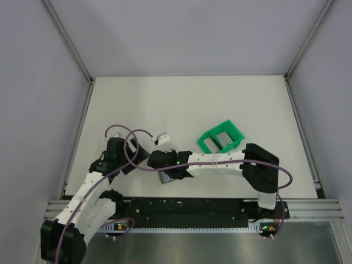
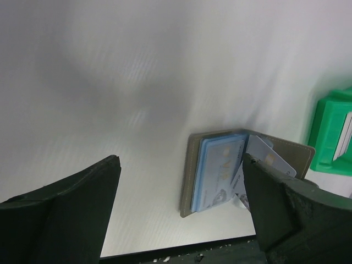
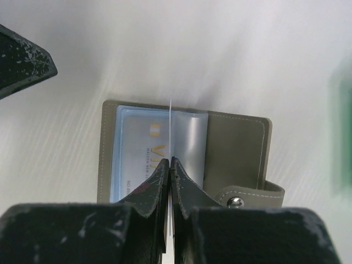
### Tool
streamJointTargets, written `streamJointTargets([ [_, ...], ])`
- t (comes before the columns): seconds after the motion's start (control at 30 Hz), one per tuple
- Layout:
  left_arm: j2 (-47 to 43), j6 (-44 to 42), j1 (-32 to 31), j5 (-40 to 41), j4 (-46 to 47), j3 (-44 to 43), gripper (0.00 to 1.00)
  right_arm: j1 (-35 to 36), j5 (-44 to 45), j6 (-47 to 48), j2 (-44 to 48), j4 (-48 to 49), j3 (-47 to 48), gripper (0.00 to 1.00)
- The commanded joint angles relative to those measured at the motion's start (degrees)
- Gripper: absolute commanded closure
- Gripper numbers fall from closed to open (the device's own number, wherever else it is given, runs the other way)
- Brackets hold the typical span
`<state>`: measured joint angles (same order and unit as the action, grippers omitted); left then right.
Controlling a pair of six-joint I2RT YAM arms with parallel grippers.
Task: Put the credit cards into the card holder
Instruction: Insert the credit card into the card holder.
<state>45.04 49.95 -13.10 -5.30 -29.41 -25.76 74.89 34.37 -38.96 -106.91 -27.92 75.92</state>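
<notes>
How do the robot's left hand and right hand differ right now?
The left hand is wide open and empty; the right hand is shut on a credit card held edge-on. The left hand sits beside the card holder; the right hand is directly over it. Both are near it.

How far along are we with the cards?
One blue card already sits in the open card holder. The right gripper is shut on a second card, edge-on over the sleeves. Left to load: the grey cards in the green tray; the left gripper is open, empty.
</notes>
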Motion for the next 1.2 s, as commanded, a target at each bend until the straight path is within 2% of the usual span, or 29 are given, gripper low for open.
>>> streamJointTargets([
  [0.0,1.81,-2.58,0.27,-5.5,5.59,0.88,0.05,0.69,4.12,0.81,4.08,-2.4,2.39,1.0],
  [0.23,3.57,-3.46,0.27,-9.37,9.1,2.81,0.08,0.61,7.11,2.04,4.78,-4.42,2.92,1.0],
  [0.47,5.06,-3.46,0.01,-14.21,13.76,6.16,0.14,-1.32,6.5,2.4,5.05,-5.39,1.6,1.0],
  [0.67,6.47,-3.55,-0.43,-16.67,16.66,8.0,0.19,-4.22,3.08,1.7,6.45,-5.39,-1.21,1.0],
  [1.17,9.98,-4.52,-2.98,-20.19,20.79,8.09,0.2,-9.76,-5.97,-1.29,7.42,-5.04,-9.73,1.0],
])
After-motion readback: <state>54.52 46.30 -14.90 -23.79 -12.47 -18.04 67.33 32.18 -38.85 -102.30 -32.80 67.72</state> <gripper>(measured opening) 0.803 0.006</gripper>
